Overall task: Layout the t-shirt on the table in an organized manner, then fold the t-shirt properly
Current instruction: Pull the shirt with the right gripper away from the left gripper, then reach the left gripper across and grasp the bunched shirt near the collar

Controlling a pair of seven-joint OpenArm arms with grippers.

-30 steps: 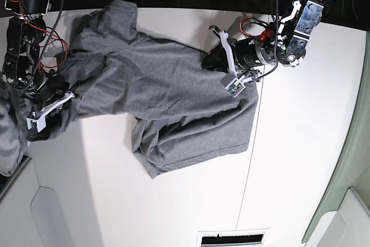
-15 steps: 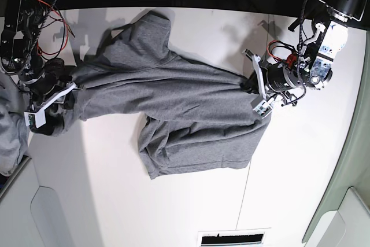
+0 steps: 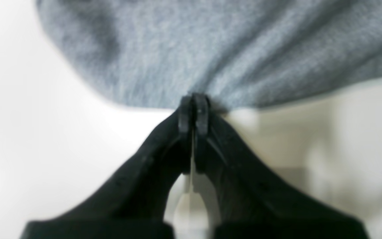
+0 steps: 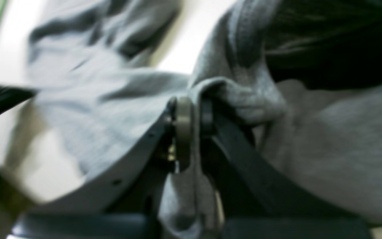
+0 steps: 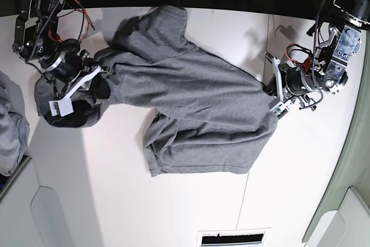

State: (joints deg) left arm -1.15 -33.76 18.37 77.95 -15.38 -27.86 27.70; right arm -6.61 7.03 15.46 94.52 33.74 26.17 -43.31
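Spreading step: draw both held edges apart evenly, low over the worktop (image 5: 191,212) (no jerks), until the folded-under part opens.

Left pincer (image 3: 193,105) clamped on the t-shirt (image 5: 191,108) edge; right pincer (image 4: 191,109) apparently clamped on bunched cloth, view blurred.

Shirt: heather-grey, wrinkled, stretched mid-worktop between them.

Matt heathered cloth t-shirt (image 5: 196,102); smooth table (image 5: 300,172).

the t-shirt (image 5: 196,105) is plain heather grey, the table (image 5: 300,166) white with a thin dark seam, the gripper fingers (image 3: 192,114) black.
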